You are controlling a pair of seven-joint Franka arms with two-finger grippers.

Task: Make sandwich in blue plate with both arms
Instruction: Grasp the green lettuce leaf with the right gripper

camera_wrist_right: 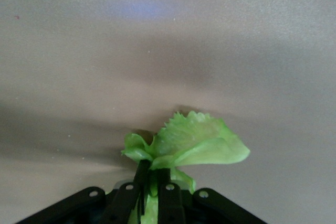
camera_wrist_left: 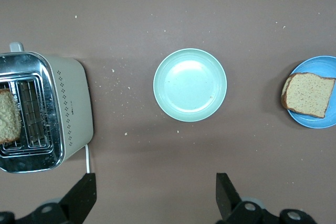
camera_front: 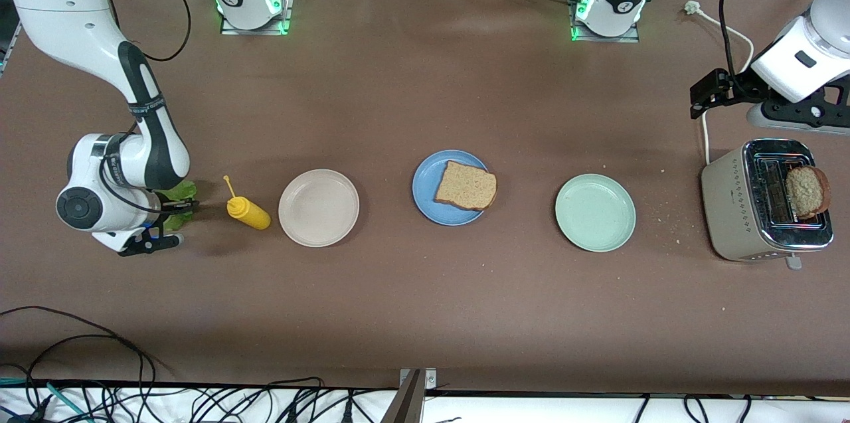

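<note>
Brown and matte, the worktop (camera_front: 425, 97) carries a row of three round shallow plates. At the middle sits the blue plate (camera_front: 428, 187), holding one square slice of coarse brown bread (camera_front: 466, 185) that lies flat and skewed, overhanging the rim toward the left arm's end of the worktop. Beside it on that end, a mint-green plate (camera_front: 595, 212) holds nothing; toward the right arm's end, a beige plate (camera_front: 319, 207) likewise holds nothing. Next to the beige plate lies a yellow squeeze bottle (camera_front: 247, 212) on its side, its thin nozzle pointing away from the plates. At the left arm's end stands a beige toaster (camera_front: 730, 207) with a chrome top; a rounded bread slice (camera_front: 807, 190) stands up from one slot.

Low at the right arm's end, the right tool (camera_wrist_right: 152, 184) has its fingers pinched narrowly on a ruffled green lettuce leaf (camera_wrist_right: 191, 142), whose frilled edge fans out past the fingertips. Over the worktop near the toaster, the left tool (camera_wrist_left: 155, 198) hangs with fingers wide apart, holding nothing.
</note>
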